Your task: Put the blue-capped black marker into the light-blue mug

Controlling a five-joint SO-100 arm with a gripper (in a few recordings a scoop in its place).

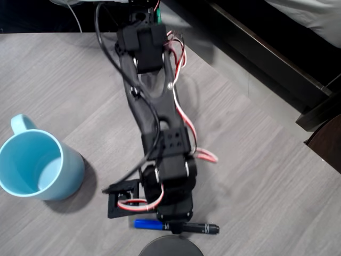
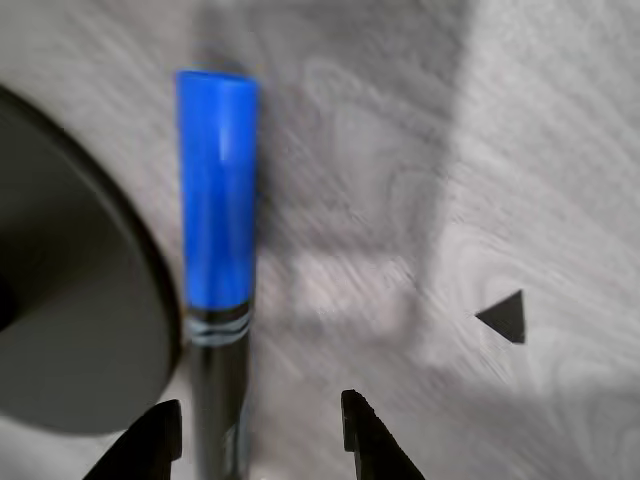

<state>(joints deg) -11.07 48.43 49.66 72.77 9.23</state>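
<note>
The blue-capped black marker lies flat near the table's front edge, its cap pointing left in the overhead view. My gripper hangs right over its middle. In the wrist view the marker runs up the picture with its blue cap at the top. Its black barrel passes between my fingertips, close to the left finger and apart from the right one. The gripper is open with the marker in the gap. The light-blue mug stands upright at the left, handle toward the back, well apart from the gripper.
A dark round disc lies at the front edge just below the marker, and in the wrist view the disc lies left of it. The arm's cables trail along the arm. The table's right edge runs diagonally at the upper right.
</note>
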